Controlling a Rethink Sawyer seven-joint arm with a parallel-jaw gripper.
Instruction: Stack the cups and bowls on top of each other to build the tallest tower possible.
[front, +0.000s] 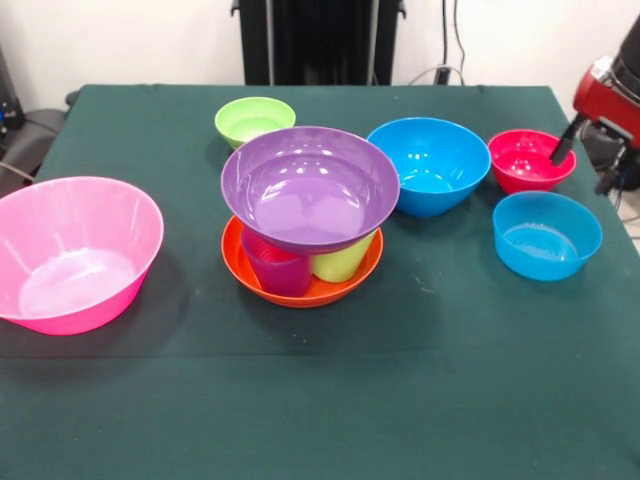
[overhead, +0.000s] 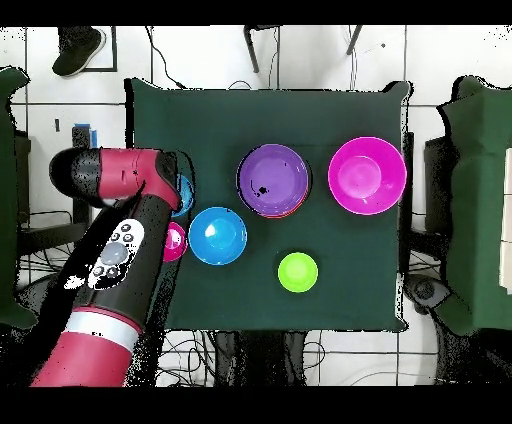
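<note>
The tower stands mid-table: a big purple bowl (front: 310, 185) (overhead: 272, 180) rests on a purple cup (front: 275, 270) and a lime green cup (front: 342, 262), which stand in the big orange bowl (front: 300, 292). The orange cup is hidden. The big pink bowl (front: 70, 255) (overhead: 367, 175), small green bowl (front: 255, 120) (overhead: 298, 271), big blue bowl (front: 428, 165) (overhead: 218, 236), small red bowl (front: 528, 160) (overhead: 176, 241) and small light blue bowl (front: 547, 235) stand apart. My gripper (front: 586, 162) is open at the red bowl's right rim, with one finger (front: 564, 142) over the rim and the other outside it.
The table is covered with a dark green cloth (front: 320, 400). My red arm (overhead: 125, 215) covers most of the light blue bowl in the overhead view. The robot's black pedestal (front: 318, 40) stands at the far edge. A person's shoe (overhead: 78, 50) is on the floor beyond the table.
</note>
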